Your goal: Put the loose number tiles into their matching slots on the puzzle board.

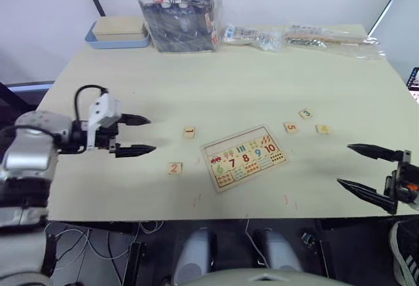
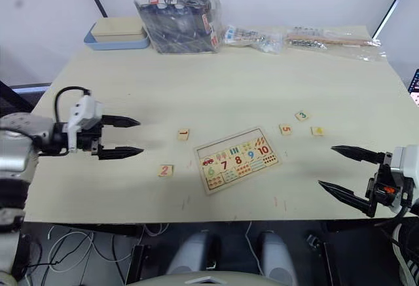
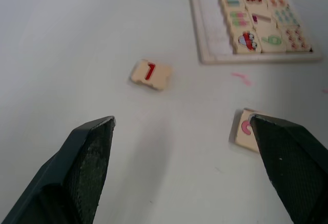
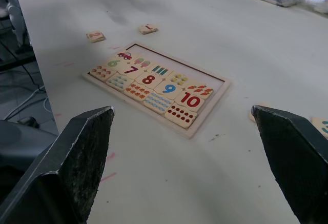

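Nothing is placed yet: all 5 tiles lie loose on the bench and the board's top row of slots looks empty, so the step in hand is the first pick.

Over the bench's left edge, the left gripper hovers with its 2 black fingers parted and nothing between them, aimed toward the middle. Just ahead of it, near the front edge, lies the 2 tile; a little further in sits the 1 tile. In the left wrist view the 1 tile lies between the fingers' line of sight and the 2 tile is partly hidden behind one finger.

At the bench's middle, close to the front edge, the puzzle board lies flat and skewed, its lower rows filled with 6 to 10 and counting pictures.

Right of the board, well apart from it, lie the 5 tile, the 3 tile and a yellow-printed tile, probably the 4.

At the front right corner the right gripper hangs spread wide, empty.

The next move likely calls for the left gripper to descend on the 1 or 2 tile; these are thin and flat, so the fingers must straddle the edges squarely.
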